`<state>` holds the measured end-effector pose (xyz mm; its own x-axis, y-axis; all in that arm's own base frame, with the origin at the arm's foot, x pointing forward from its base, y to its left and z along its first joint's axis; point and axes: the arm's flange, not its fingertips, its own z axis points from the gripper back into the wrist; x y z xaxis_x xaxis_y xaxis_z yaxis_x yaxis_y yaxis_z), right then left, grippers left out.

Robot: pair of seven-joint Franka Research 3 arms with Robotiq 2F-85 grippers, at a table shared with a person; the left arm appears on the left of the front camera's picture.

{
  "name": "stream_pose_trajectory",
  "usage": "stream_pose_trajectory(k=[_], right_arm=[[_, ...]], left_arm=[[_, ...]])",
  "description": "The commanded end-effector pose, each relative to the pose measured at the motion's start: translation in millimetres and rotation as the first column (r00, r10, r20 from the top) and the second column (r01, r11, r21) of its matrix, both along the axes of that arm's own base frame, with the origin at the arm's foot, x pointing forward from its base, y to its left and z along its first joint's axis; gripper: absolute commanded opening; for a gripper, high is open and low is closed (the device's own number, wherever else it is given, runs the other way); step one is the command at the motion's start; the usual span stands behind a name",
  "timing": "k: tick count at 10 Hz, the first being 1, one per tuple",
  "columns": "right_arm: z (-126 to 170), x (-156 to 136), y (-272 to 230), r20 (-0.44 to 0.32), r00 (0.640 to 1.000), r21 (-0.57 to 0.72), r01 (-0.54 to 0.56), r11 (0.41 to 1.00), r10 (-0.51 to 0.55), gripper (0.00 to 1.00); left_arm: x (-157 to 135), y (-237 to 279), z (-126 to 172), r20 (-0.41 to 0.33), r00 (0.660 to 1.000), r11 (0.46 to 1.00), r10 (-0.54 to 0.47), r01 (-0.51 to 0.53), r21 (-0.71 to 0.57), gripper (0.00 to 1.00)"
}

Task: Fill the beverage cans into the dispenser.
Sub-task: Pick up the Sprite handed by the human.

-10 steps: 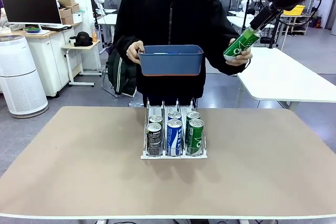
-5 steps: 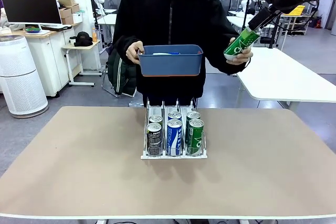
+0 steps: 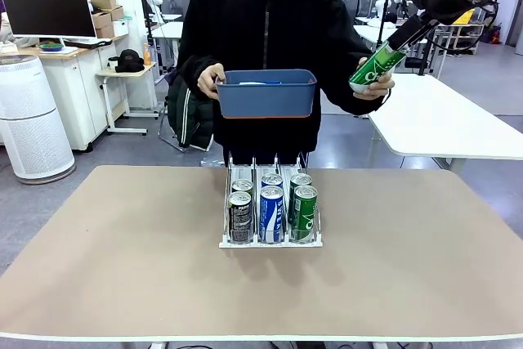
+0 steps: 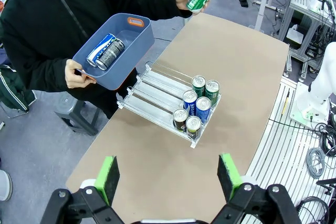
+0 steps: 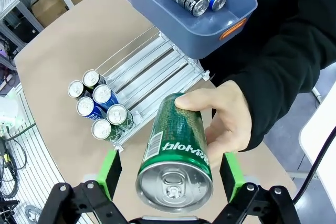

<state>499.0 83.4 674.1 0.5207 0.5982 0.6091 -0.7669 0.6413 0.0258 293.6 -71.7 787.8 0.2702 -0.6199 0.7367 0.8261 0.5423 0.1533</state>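
Left gripper: jaws wide, nothing between. Person's blue plastic bin holds two cans lying flat: blue can, dark can. Clear acrylic dispenser on the table: six upright cans, two per lane, in black, blue, green. Person's hand holds a glossy green can between the pads of the right gripper, jaws wide, pads clear of it.

Six cans upright in dispenser.

Bright, even light, probably overhead; soft shadows; wrist views warp edgeward.
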Motion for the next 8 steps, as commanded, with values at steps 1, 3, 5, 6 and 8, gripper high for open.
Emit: stream_pose_trajectory(k=[1, 3, 5, 6, 8], right_arm=[[0.6, 0.1, -0.5, 0.001, 1.0, 0.001, 0.001, 1.0, -0.001, 1.0], [0.4, -0.1, 0.3, 0.001, 1.0, 0.0, -0.001, 1.0, 0.001, 0.42], [2.9, -0.9, -0.1, 0.014, 1.0, 0.018, 0.007, 1.0, -0.007, 0.0], [3.9, -0.5, -0.8, 0.012, 1.0, 0.021, 0.008, 1.0, -0.008, 0.0], [2.9, 0.1, -0.7, 0.007, 1.0, 0.016, 0.018, 1.0, -0.018, 0.14]], left_arm=[[0.4, 0.8, -0.1, 0.0, 1.0, 1.0, 0.006, -0.006, 0.001, 1.0], [0.4, 0.8, -0.1, 0.0, 1.0, 1.0, 0.006, -0.006, 0.001, 1.0], [0.4, 0.8, -0.1, 0.0, 1.0, 1.0, 0.006, -0.006, 0.001, 1.0], [0.4, 0.8, -0.1, 0.0, 1.0, 1.0, 0.006, -0.006, 0.001, 1.0], [0.4, 0.8, -0.1, 0.0, 1.0, 1.0, 0.006, -0.006, 0.001, 1.0]])
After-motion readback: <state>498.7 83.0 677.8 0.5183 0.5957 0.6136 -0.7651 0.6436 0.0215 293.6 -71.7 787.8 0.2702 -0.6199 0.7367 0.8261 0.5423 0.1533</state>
